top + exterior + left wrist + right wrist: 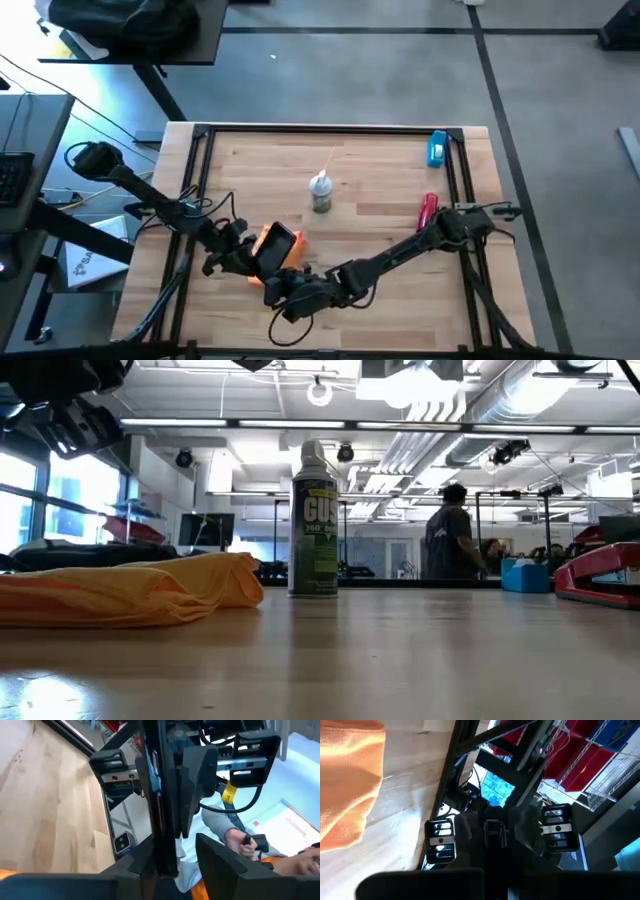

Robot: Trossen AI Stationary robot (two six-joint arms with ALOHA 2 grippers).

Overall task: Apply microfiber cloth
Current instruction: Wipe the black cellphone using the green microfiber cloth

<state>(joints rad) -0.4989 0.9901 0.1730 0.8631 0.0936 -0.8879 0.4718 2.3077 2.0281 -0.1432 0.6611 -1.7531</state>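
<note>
The orange microfiber cloth (262, 238) lies crumpled on the table near its front left (130, 590) (345, 780). Above it the black phone (280, 243) is held up on edge. Both wrist views see it edge-on (162, 795) (494, 837). My right gripper (288, 275) (495, 880) comes at it from the near side and is shut on it. My left gripper (250, 255) (172, 842) faces it from the left. Its fingers stand open on either side of the phone, with a gap showing beside one of them. My right gripper pinches the phone's two flat faces (167, 780) between its two fingers, at the phone's near end. It comes from the table's near side, slanting toward the far left. The phone stands on edge, lifted clear of the cloth and the table.
A green spray can (320, 192) (313, 520) stands mid-table. A red stapler (428, 210) and a blue object (438, 148) lie at the right. A black frame (330, 128) rims the table. A person (450, 530) stands in the room behind.
</note>
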